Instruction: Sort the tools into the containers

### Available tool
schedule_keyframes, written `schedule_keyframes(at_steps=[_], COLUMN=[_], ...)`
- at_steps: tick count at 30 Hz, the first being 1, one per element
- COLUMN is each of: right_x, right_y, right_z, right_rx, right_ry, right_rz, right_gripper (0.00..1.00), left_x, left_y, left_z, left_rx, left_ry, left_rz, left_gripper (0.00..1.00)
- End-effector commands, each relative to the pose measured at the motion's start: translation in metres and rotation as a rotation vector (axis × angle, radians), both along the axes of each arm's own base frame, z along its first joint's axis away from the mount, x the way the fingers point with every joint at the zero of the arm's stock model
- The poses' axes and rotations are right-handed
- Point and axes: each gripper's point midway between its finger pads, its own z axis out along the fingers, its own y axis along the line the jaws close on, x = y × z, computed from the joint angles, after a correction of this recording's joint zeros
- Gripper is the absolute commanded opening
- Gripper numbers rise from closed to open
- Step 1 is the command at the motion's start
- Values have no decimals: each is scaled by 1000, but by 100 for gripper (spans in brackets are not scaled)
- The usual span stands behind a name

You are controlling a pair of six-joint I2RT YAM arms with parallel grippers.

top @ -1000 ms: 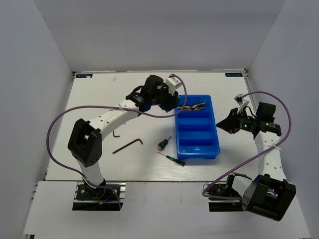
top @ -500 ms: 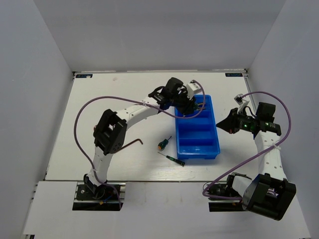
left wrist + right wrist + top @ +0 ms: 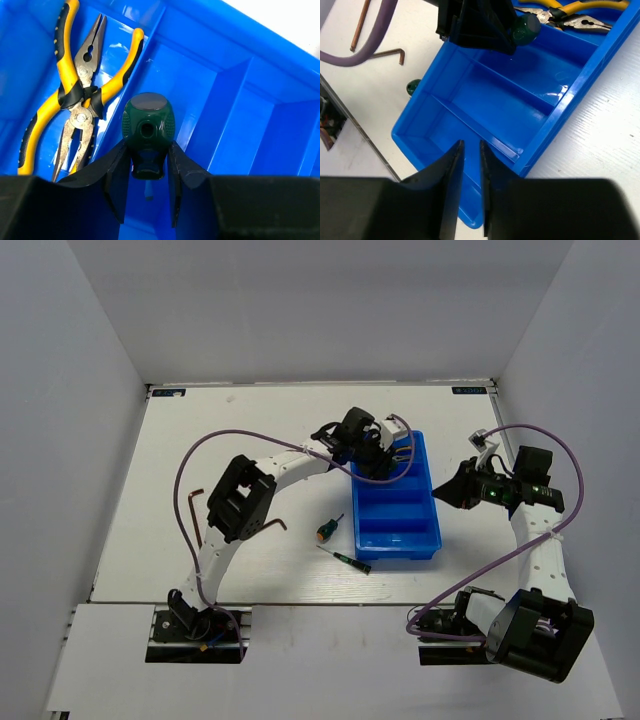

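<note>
Left wrist view: the left gripper (image 3: pixel 147 150) is clamped on a stubby green screwdriver (image 3: pixel 148 125). It hangs over the blue tray (image 3: pixel 240 80), above the second part from the far end. Two yellow pliers (image 3: pixel 80 95) lie in the far part, just past the wall. On the table left of the tray lie another green screwdriver (image 3: pixel 324 532), a thin dark screwdriver (image 3: pixel 345 558) and two bent keys (image 3: pixel 272 524). The right gripper (image 3: pixel 468 150) waits by the tray's right side, its fingers almost together and holding nothing.
</note>
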Motion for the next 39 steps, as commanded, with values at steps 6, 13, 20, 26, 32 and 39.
schedule_keyframes(at_steps=[6, 13, 20, 26, 32, 39], right_x=[-4, -8, -20, -30, -30, -31], right_y=[6, 12, 60, 118, 176, 213], right_z=[13, 17, 21, -5, -25, -78], right_rx=[24, 38, -55, -288, -500, -649], right_ry=[-43, -59, -328, -517, -579, -645], right_rz=[54, 99, 410, 928, 1270, 1587], right_gripper=[48, 47, 27, 64, 72, 60], left_x=[7, -11, 5, -14, -43, -56], left_y=[-9, -10, 135, 301, 358, 392], left_z=[59, 148, 193, 119, 95, 134], left_rx=[-95, -221, -149, 139, 139, 88], left_ry=[-108, -203, -230, -140, -118, -277], left_rz=[-8, -25, 617, 1051, 1165, 1263], left_gripper=[64, 65, 0, 79, 82, 44])
